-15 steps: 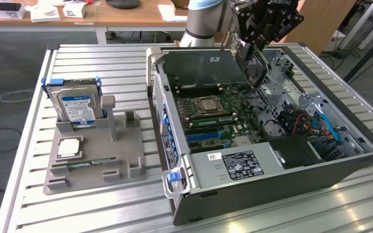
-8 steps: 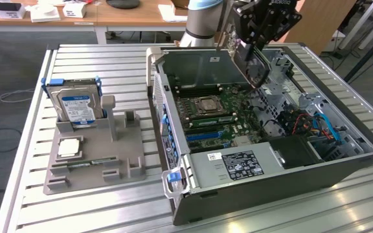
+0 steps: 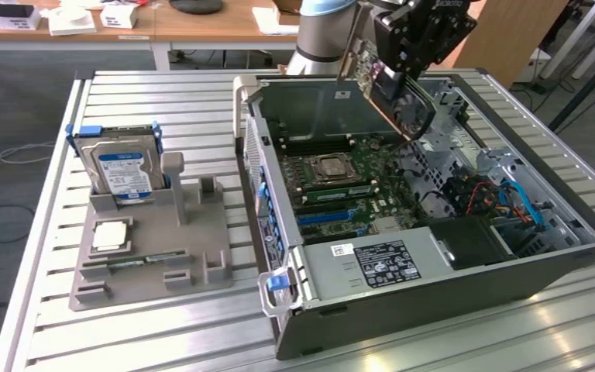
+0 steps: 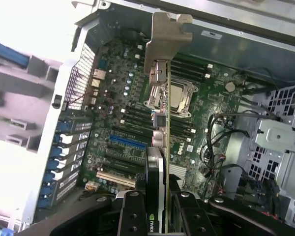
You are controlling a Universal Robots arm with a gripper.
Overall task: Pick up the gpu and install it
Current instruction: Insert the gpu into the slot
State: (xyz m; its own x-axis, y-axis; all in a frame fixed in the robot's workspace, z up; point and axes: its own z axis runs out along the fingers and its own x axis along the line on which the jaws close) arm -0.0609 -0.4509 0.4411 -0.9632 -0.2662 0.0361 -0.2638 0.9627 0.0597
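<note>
Tool [image 4: 160, 199] clamped on the gpu [image 4: 157, 83] — NVIDIA-marked edge — above the Dell motherboard [image 4: 113, 128].

Robot arm [image 3: 321, 35] rises at the back of the exterior view, wrist angled downward, black gripper [image 3: 401, 74] held aloft, both fingers [image 4: 130, 214] clamped on the gpu [image 3: 403, 108].

I can read an NVIDIA logo on my gpu [image 4: 155, 191] and DELL on the motherboard [image 4: 119, 105].
</note>
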